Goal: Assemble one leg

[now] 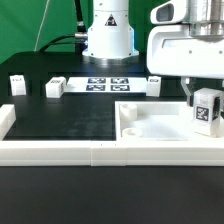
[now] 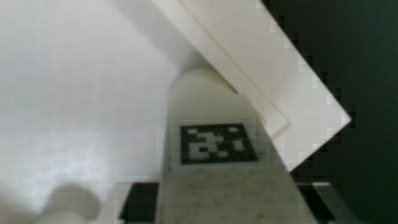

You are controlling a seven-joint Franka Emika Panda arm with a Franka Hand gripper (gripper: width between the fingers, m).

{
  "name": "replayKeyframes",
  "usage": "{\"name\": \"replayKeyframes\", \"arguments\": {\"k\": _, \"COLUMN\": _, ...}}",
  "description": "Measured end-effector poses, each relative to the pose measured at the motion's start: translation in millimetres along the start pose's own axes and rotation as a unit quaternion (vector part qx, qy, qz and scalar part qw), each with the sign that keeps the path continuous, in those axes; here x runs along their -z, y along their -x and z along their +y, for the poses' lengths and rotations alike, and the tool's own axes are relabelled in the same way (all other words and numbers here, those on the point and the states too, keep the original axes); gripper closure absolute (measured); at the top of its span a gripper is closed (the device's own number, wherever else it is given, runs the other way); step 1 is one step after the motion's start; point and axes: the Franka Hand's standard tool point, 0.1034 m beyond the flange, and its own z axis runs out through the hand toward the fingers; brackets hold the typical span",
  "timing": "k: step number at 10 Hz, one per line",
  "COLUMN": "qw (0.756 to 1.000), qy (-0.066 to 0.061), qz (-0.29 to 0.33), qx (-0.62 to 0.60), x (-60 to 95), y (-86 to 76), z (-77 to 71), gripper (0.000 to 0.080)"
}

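My gripper (image 1: 204,98) is shut on a leg (image 1: 207,111), a small white block with a black-and-white tag on its face. It holds the leg above the right part of the large white square panel (image 1: 160,128), near a corner recess (image 1: 131,130). In the wrist view the leg (image 2: 217,140) runs out from between the dark fingers (image 2: 153,200), with the panel's flat face (image 2: 80,100) and its edge (image 2: 267,70) beneath it. I cannot tell whether the leg's lower end touches the panel.
Three more legs lie at the back of the black mat: two at the exterior view's left (image 1: 17,85) (image 1: 53,88) and one near the panel (image 1: 152,84). The marker board (image 1: 107,83) lies before the arm's base. A white rim (image 1: 90,151) bounds the front.
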Motion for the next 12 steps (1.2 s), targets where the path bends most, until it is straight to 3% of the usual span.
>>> {"name": "replayKeyframes", "arguments": {"k": 4, "qw": 0.982, "qy": 0.002, "qz": -0.007, "qx": -0.189, "x": 0.2, "y": -0.1, "z": 2.2, "gripper": 0.0509}}
{"name": "replayKeyframes", "arguments": {"k": 7, "qw": 0.984, "qy": 0.002, "qz": -0.009, "qx": -0.176, "x": 0.1, "y": 1.2, "z": 1.9, "gripper": 0.0502}}
{"name": "replayKeyframes", "arguments": {"k": 8, "qw": 0.986, "qy": 0.002, "qz": -0.01, "qx": -0.166, "x": 0.1, "y": 2.8, "z": 1.5, "gripper": 0.0317}}
{"name": "replayKeyframes", "arguments": {"k": 9, "qw": 0.994, "qy": 0.002, "qz": -0.009, "qx": -0.107, "x": 0.5, "y": 4.0, "z": 0.4, "gripper": 0.0205}}
{"name": "replayKeyframes", "arguments": {"k": 12, "qw": 0.997, "qy": 0.001, "qz": -0.005, "qx": 0.083, "x": 2.6, "y": 5.1, "z": -3.7, "gripper": 0.0153}}
